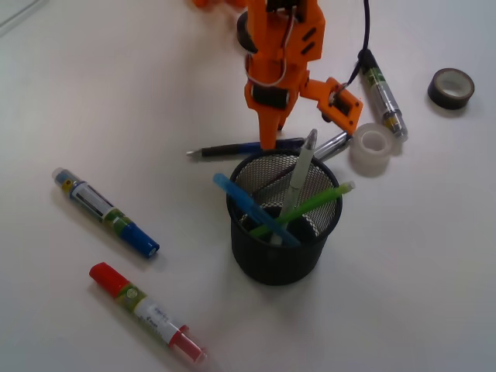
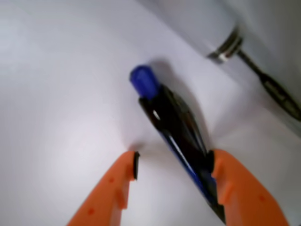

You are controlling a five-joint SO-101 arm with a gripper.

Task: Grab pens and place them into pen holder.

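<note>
Wrist view: I am lowering my wide-open gripper (image 2: pixel 171 176) around the dark blue pen (image 2: pixel 176 129).
Three pens are sitting in the pen holder (image 1: pixel 275 260); two are waiting.

You see a black wire-mesh metal pen holder (image 1: pixel 275 232), glossy dark blue-black plastic pen (image 2: pixel 181 136), matt orange plastic hand (image 2: pixel 174 176), smooth matt white surface (image 1: pixel 116 93).

Pen holder (image 1: pixel 275 248) hides 3 pens' lower ends.
</note>
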